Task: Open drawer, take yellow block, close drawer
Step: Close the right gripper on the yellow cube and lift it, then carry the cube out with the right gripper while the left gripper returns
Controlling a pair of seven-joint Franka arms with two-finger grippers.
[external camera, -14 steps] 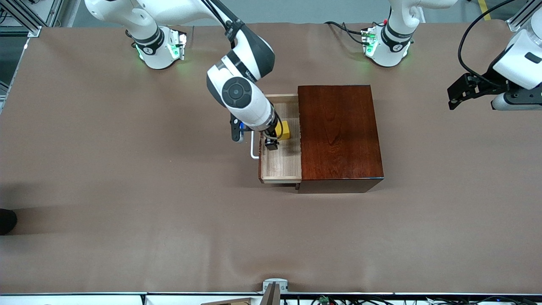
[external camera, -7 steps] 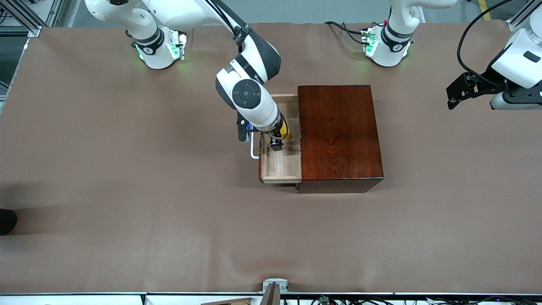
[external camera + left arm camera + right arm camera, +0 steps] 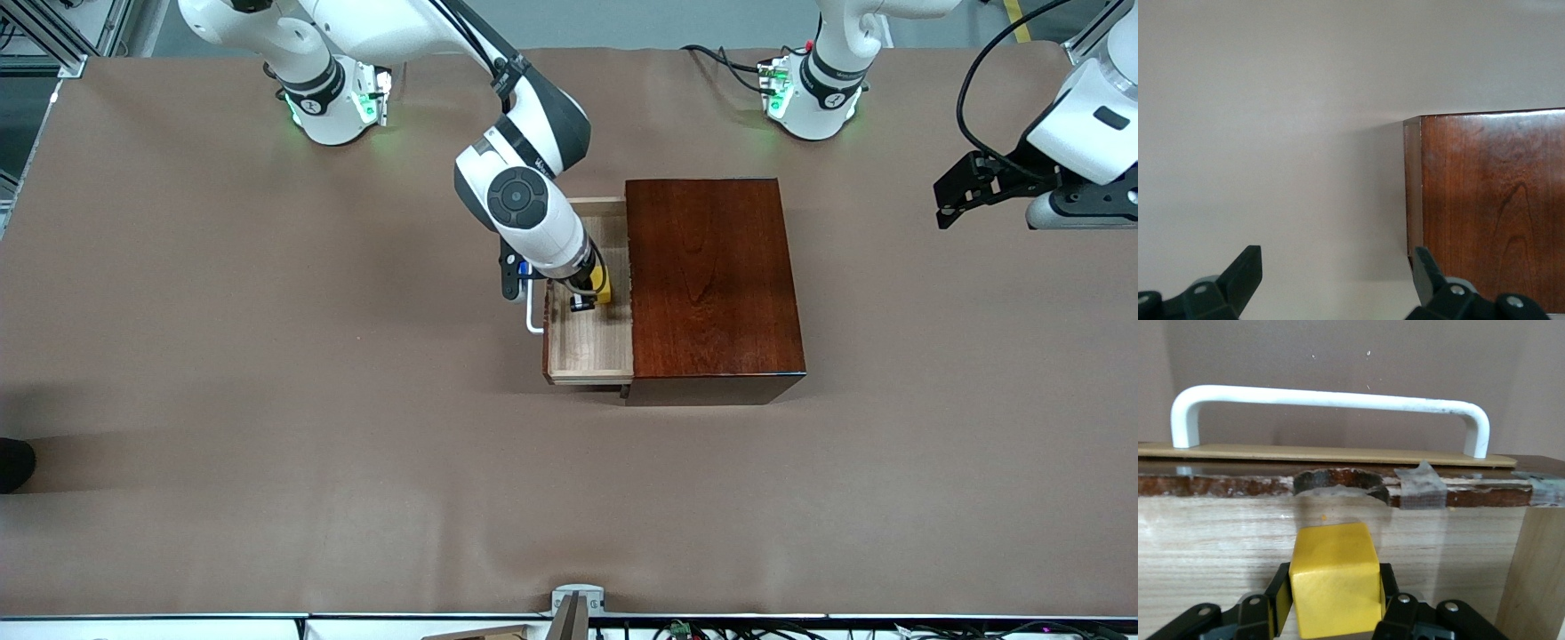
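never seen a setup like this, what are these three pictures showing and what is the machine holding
These are two white robot arms bolted to a brown table. The wide picture comes from a high camera facing the arms. The other two come from small cameras on each arm's wrist.

On the table stands a dark reddish-brown wooden box with its drawer pulled open toward the right arm's end.

The right end effector is down in the drawer, its fingers shut on a small yellow block. Its wrist camera shows the block up close, with the drawer's white handle past it.

The left end effector waits in the air at the left arm's end of the table, open. Its wrist camera shows a corner of the box.
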